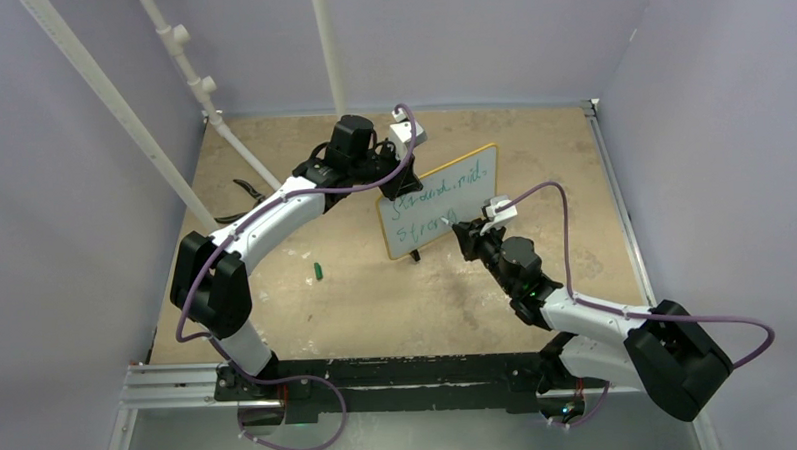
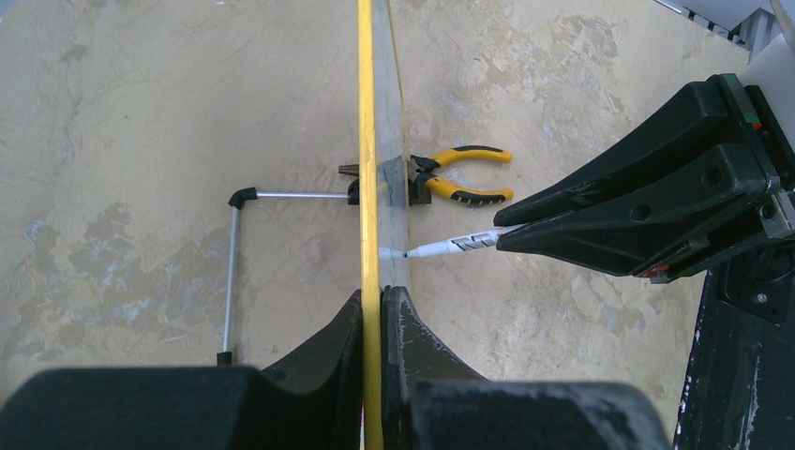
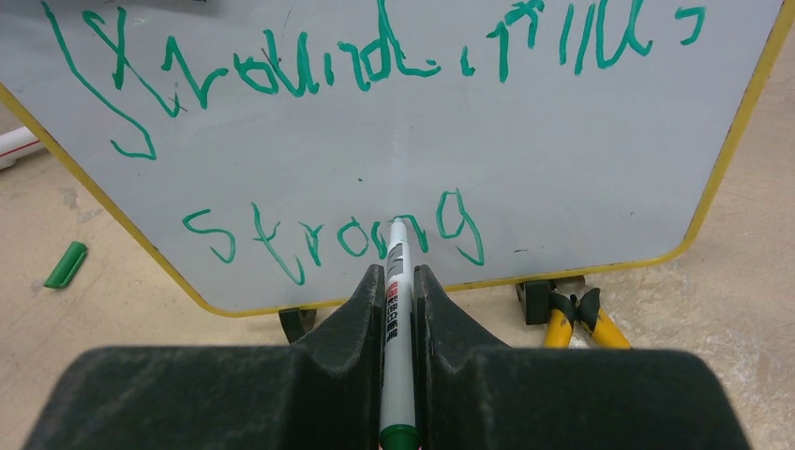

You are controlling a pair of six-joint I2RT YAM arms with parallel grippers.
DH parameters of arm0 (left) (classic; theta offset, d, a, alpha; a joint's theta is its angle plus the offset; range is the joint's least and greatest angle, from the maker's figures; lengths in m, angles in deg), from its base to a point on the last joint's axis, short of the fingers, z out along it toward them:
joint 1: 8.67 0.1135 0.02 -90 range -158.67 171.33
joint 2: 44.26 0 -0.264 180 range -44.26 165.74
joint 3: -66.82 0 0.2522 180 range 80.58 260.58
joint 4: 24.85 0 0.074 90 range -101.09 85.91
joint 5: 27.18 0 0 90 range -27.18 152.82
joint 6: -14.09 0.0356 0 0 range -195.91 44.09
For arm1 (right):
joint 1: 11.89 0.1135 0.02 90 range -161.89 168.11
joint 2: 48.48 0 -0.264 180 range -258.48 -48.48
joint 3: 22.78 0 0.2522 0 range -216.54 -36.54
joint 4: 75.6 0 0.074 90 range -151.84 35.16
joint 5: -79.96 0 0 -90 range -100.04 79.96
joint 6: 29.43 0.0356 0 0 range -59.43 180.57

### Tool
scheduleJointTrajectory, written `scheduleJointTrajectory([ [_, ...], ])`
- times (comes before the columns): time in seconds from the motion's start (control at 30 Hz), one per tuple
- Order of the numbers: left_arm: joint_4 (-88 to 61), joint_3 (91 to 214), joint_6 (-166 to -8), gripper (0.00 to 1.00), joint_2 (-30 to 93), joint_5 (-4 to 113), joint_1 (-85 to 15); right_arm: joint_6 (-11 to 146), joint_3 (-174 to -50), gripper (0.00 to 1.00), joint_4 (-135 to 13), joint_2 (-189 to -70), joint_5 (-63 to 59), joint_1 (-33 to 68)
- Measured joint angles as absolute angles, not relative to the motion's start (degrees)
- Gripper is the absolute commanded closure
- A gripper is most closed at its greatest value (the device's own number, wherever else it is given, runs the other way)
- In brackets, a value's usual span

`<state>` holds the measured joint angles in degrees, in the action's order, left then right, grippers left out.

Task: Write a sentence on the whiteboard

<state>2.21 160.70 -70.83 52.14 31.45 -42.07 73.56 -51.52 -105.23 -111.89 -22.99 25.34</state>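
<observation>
Resting marker (image 3: 397, 309) tip on whiteboard (image 3: 581, 159).

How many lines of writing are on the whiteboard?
2. The top line runs across the upper whiteboard; the lower line, "strong", sits beneath it at the marker tip. None seems hidden.

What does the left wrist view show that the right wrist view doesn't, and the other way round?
Only the left wrist view: the whiteboard edge-on, the left gripper clamped on its yellow edge, and the wire stand behind it. Only the right wrist view: the board's face with green writing, the lower line reading "strong", and a green cap lying beside it. Both: the right gripper shut on the marker, its tip against the board, and yellow-handled pliers.
</observation>
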Motion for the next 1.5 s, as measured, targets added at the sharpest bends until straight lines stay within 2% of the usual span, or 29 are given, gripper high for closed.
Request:
scheduleJointTrajectory([
  [0.37, 2.0, 160.5, -70.8, 1.0, 52.1, 31.4, -42.1, 73.6, -51.5, 1.0, -105.6, -111.7, -23.0, 25.3],
  [0.8, 1.6, 160.2, -70.8, 1.0, 52.0, 31.0, -41.3, 75.4, -49.3, 1.0, -104.7, -101.5, -24.7, 25.3],
  [1.23, 0.7, 159.7, -70.8, 1.0, 52.0, 30.8, -41.2, 79.6, -49.3, 1.0, -99.9, -104.0, -32.7, 24.4],
  [1.5, 0.2, 159.4, -70.8, 1.0, 51.9, 30.6, -41.2, 80.3, -49.3, 1.0, -100.0, -105.1, -30.9, 20.9],
])
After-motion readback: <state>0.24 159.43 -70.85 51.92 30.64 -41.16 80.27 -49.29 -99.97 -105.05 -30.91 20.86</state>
